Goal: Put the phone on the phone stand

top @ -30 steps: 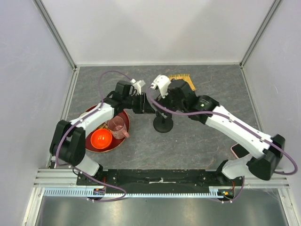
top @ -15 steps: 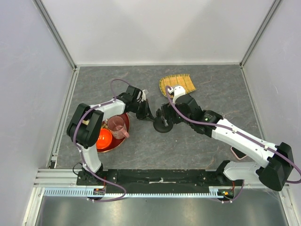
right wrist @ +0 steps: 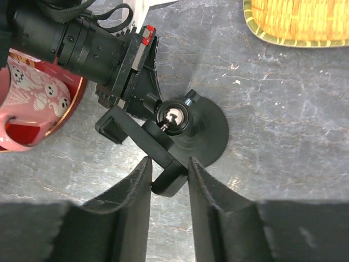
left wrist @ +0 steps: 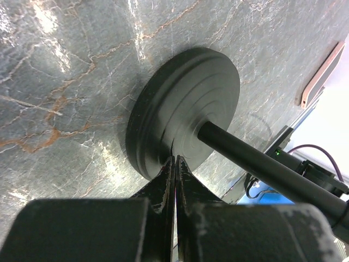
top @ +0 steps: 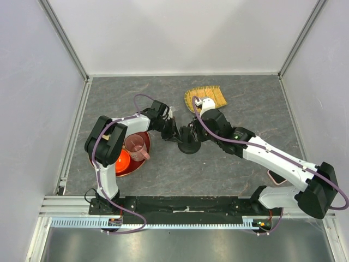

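Right wrist view: the right gripper (right wrist: 169,162) has its two fingers clamped either side of the cradle arm of the phone stand (right wrist: 211,134). On the left wrist view, the left gripper (left wrist: 174,160) is pinched fully together, tips touching the disc base's rim. Overhead, the phone (top: 272,175) lies flat on the table (top: 245,103), well apart from the phone stand and partly under the right arm.

Clearance at the phone stand (top: 189,146)
Left claw (top: 176,136) and right claw (top: 192,133) block its left and right sides; near-side table (top: 180,174) lies open.
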Tool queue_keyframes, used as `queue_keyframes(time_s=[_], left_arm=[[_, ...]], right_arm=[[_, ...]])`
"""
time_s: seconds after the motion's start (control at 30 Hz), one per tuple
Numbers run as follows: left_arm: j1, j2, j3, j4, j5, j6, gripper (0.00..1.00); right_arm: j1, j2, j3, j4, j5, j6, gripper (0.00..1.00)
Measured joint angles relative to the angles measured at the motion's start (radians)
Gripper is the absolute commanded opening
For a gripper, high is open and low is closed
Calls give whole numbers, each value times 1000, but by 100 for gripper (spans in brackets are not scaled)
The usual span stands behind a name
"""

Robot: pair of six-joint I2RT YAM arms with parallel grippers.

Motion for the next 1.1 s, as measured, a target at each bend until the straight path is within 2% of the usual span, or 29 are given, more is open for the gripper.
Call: queue_keyframes(time_s=[0.07, 0.17, 0.3, 0.37, 0.43, 0.47, 0.5, 0.53, 0.57, 0.6, 0.63, 0.7, 0.8, 0.9, 1.03, 1.1], left_arm=[[0, 1, 1, 0, 2, 0, 2], [0, 1, 1, 0, 2, 0, 2], [0, 1, 2, 0, 2, 0, 2], [0, 1, 2, -1, 3, 0, 2], [0, 1, 4, -1, 6, 0, 2], [0, 1, 5, -1, 7, 0, 2], [0, 1, 5, -1, 8, 0, 2], [0, 1, 5, -1, 10, 0, 4], [0, 1, 5, -1, 11, 0, 6], [0, 1, 5, -2, 8, 0, 16], [0, 1, 4, -2, 6, 1, 21], [-1, -8, 0, 0, 4, 5, 34], [-1, -62, -22, -4, -10, 16, 47], [-1, -161, -32, -13, -43, 35, 55], [1, -313, -34, -14, -106, 69, 60], [4, -369, -37, -14, -129, 81, 61]], right_arm=[[-2, 10, 0, 3, 2, 18, 17], [-9, 10, -7, 13, 8, 54, 5], [-27, -30, -72, 70, 1, 116, 2], [-43, -57, -112, 107, -21, 144, 4], [-61, -78, -143, 140, -45, 166, 16], [-71, -86, -156, 155, -59, 174, 38], [-79, -91, -165, 167, -71, 180, 50], [-85, -94, -169, 173, -80, 185, 68], [-90, -94, -169, 175, -95, 186, 76], [-93, -94, -169, 175, -102, 195, 83], [-96, -96, -168, 170, -105, 181, 95], [-99, -101, -153, 138, -100, 166, 98], [-100, -121, -97, 81, -63, 121, 98], [-101, -172, -38, 40, 35, 79, 98], [-146, -266, -20, 27, 263, 60, 98], [-225, -294, -31, 21, 373, 81, 98]])
